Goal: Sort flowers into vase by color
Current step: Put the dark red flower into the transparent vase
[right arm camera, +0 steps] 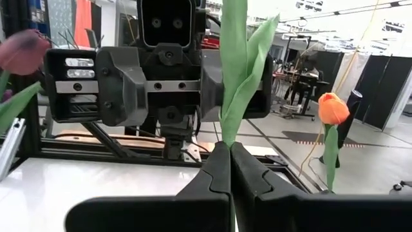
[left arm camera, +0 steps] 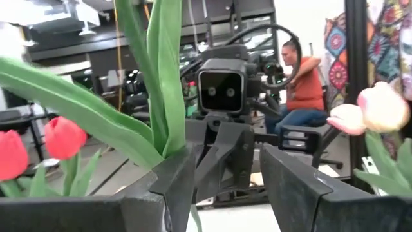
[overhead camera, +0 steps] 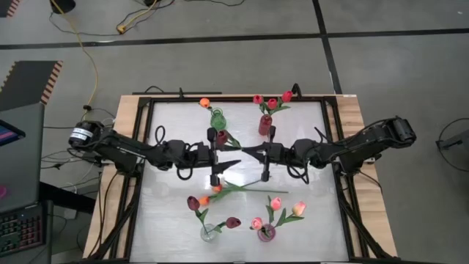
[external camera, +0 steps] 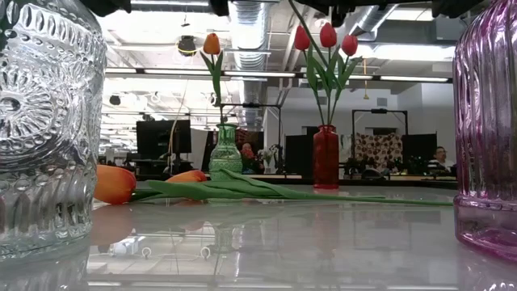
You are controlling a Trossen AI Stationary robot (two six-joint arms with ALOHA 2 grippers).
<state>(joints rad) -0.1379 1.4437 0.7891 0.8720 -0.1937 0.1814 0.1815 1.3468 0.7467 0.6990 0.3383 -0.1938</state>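
Right hand [right arm camera: 230,169] pinched shut on a tulip stem [right arm camera: 235,96], its bloom cut off; left hand [left arm camera: 225,187] part open beside it. Four vases: red [overhead camera: 264,125] three tulips, green [overhead camera: 218,117] one orange.

Worktop [external camera: 323,242]: glossy, smooth, reflective white surface; bare wood edge [overhead camera: 124,117]. Clear vase [external camera: 44,121]: pressed glass, embossed pattern. Pink vase [external camera: 489,137]: ribbed tinted glass, shiny. Flowers [external camera: 242,190]: matt, plastic-looking leaves. Right end effector [right arm camera: 230,174]: matt dark plastic.
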